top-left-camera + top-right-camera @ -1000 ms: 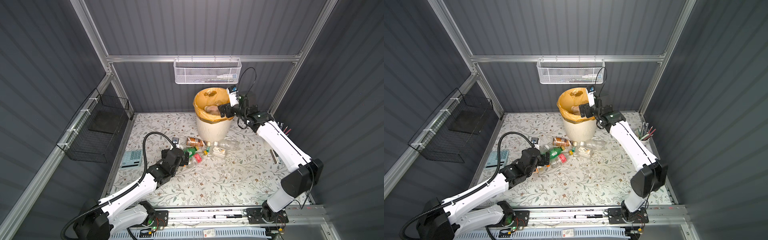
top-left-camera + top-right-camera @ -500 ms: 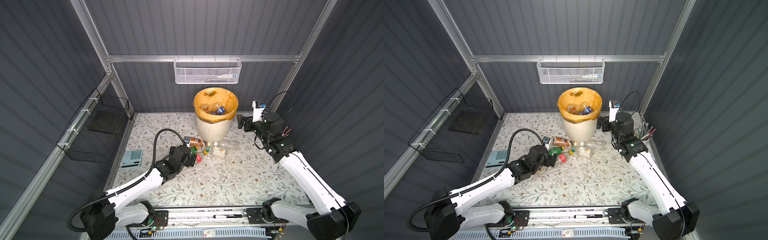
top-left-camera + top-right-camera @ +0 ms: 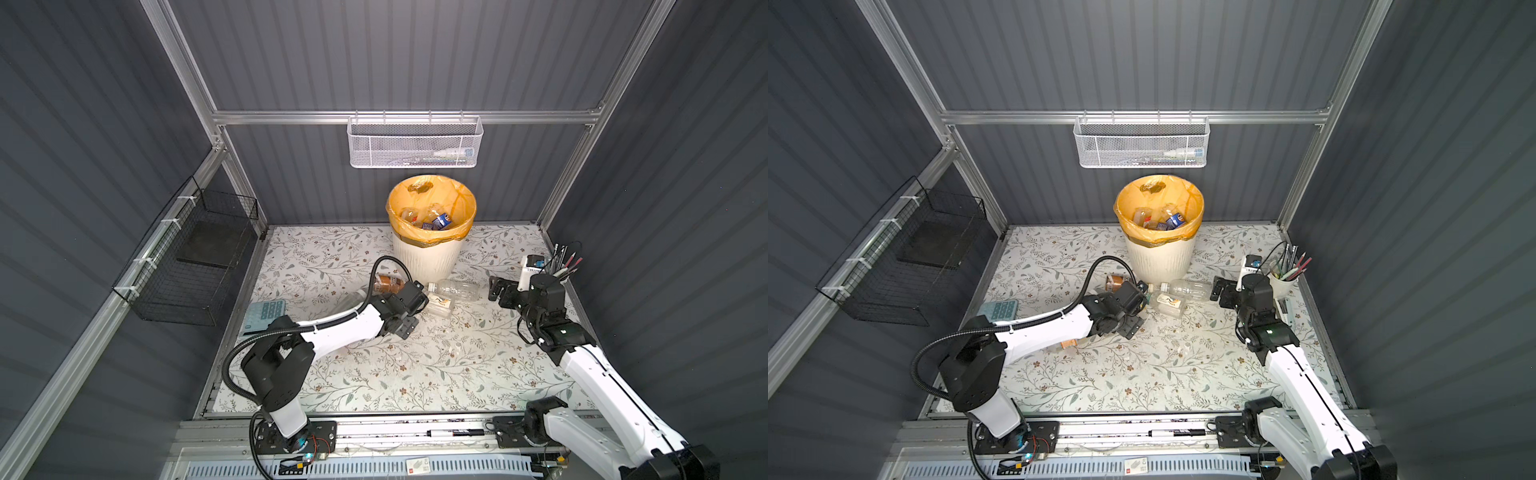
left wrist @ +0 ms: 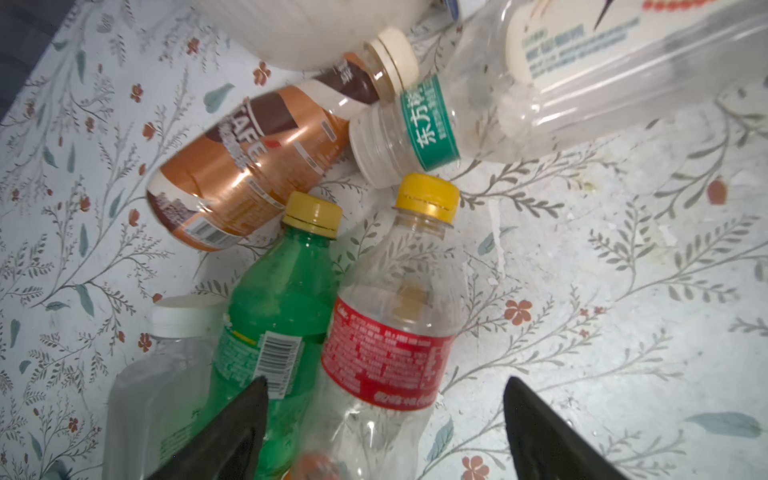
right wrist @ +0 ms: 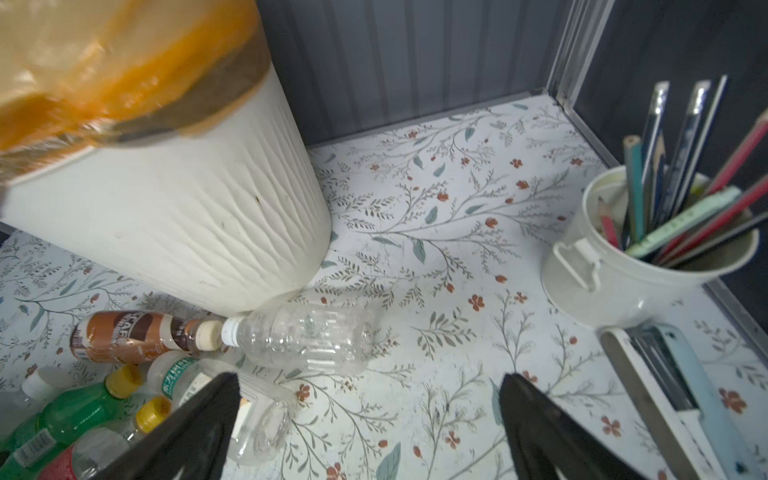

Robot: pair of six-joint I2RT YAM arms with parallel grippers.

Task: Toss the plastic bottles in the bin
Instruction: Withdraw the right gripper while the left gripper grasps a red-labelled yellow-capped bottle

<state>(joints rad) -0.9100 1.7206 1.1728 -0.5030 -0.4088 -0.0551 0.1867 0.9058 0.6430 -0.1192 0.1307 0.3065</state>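
Top views first. In both top views, shows the bin (image 3: 428,257) upright near the back wall, with several plastic bottles (image 3: 432,218) already inside on the orange liner (image 3: 465,199) and more lying loose on the floral mat (image 3: 436,365) at its foot. Puts the left gripper (image 3: 419,296) down in that loose cluster, just beside a brown-labelled bottle (image 3: 388,284). Puts the right gripper (image 3: 1219,291) near the base end of a clear bottle (image 3: 1185,288), which lies along the foot of the bin with its cap toward the left arm.

Left wrist view next. Shows the black fingers (image 4: 232,428) parted and pinching nothing yet: one over a green bottle (image 4: 274,316), the other well clear over bare mat, with a red-labelled bottle (image 4: 390,357) between them. Runs that bottle's long axis straight away from the wrist, yellow cap at the far end, so crosswise to the closing line. Has the green bottle lying alongside, touching it.

Right wrist view last. Shows fingers spread wide with nothing between them. Sets the clear bottle ahead by the bin's foot, its long axis roughly parallel to the line between the fingertips.

Judging from this: left arm plainly nearer and already squared to the red-labelled bottle's body. Probably needs a wrist turn on the right before any grasp. Some risk of catching the green bottle under the near finger.
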